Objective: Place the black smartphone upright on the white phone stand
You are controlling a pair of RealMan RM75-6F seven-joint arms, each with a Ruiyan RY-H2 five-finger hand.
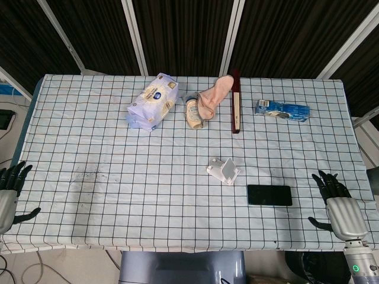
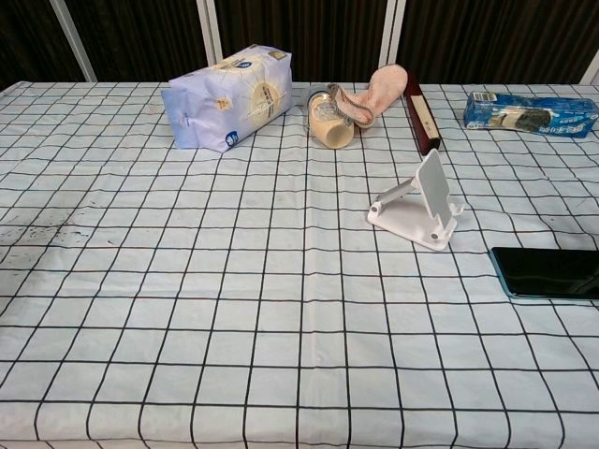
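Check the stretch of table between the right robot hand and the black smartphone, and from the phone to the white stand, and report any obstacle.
Nothing visible blocks either stretch. The right robot hand is open at the table's near right edge, with only bare checked cloth between it and the black smartphone lying flat. Bare cloth also separates the phone from the white phone stand. The other items lie farther back.

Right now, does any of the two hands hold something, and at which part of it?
Nothing is held. The left hand and the right hand are both open at the table's near edge, and the black smartphone lies flat, untouched.
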